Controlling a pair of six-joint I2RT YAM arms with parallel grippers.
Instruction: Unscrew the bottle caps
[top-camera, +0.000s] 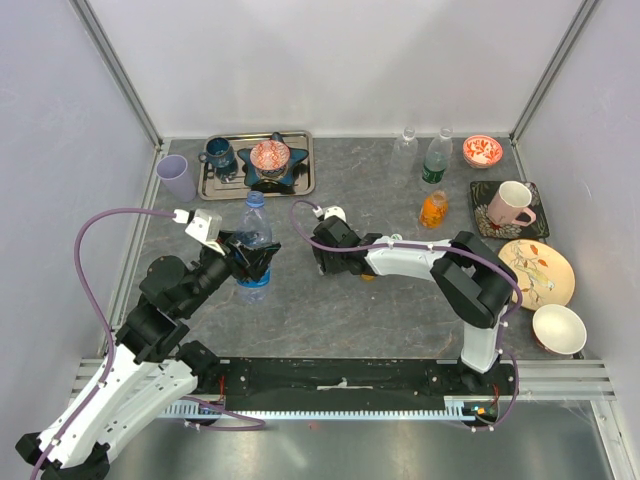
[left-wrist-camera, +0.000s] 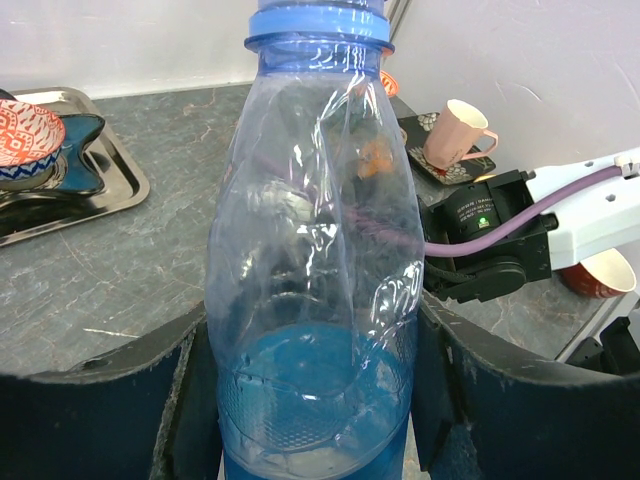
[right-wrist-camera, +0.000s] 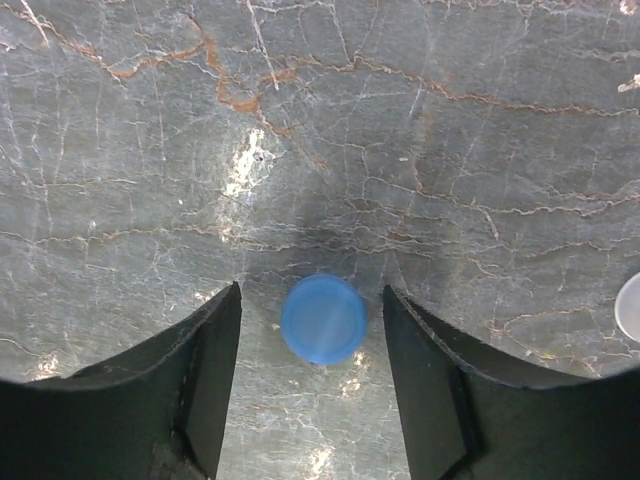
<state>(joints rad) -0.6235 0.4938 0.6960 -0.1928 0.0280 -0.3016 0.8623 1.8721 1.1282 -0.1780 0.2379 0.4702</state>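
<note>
Where the grey marbled counter lies bare between the two arms, a round blue plastic screw cap rests flat on it. It sits between the spread fingers of the right tool and touches neither of them. A pale round disc, cut off by the edge of the right wrist view, lies apart to one side; what it is cannot be told.

The left tool is clamped on the lower body of a clear blue-tinted plastic bottle. The bottle stands upright just left of the right tool, shows a blue collar ring at its neck, and looks empty of liquid.

Surroundings:
- **Far left:** a rectangular steel tray holds a dark blue mug and a dark blue star-shaped dish. A red-and-white patterned bowl is nested in the dish.
- **Beside the tray:** a lilac plastic cup stands just to its left.
- **Far right, in a loose group:** a clear plastic bottle, a clear bottle with a green label and a small orange bottle. Their tops are too small to read.
- **Right edge:** a small red patterned bowl, then a dark square plate carrying a pink mug. Nearer the arms lie a floral round plate and a white bowl.

Nothing stands between the right tool and the cap.
</note>
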